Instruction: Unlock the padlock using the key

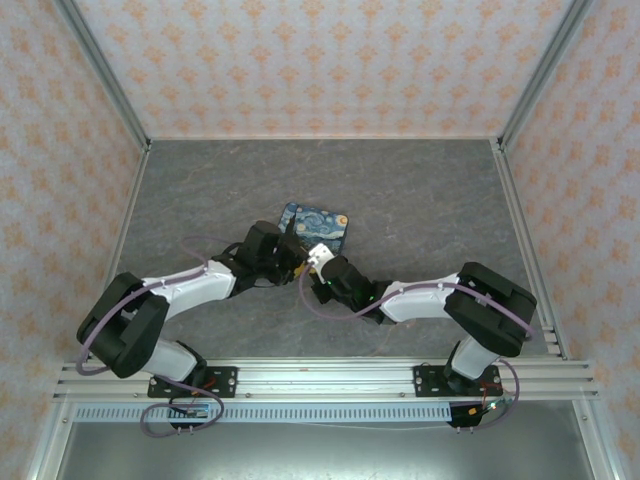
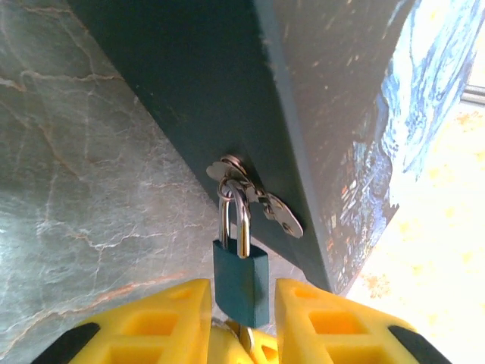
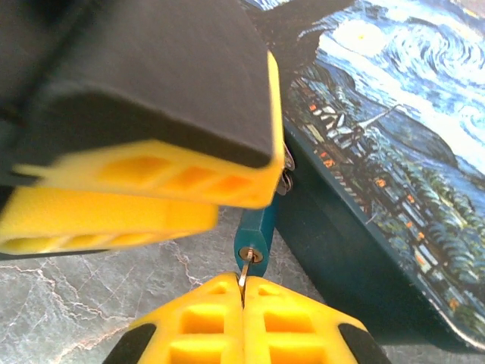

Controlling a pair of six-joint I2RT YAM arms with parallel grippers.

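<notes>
At box (image 3: 394,152) edge, padlock (image 2: 240,280) is straddled by parted left pincer (image 2: 242,294); key (image 3: 242,274), seated in keyhole, is clenched by right pincer (image 3: 242,294)

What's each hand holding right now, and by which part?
Right hand pinches the key by its outer end, tip in the padlock. Left hand straddles the padlock body with a gap: not gripping.

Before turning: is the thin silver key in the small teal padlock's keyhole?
In, tip at least: the key, pinched by the right gripper, enters the padlock's keyhole.
</notes>
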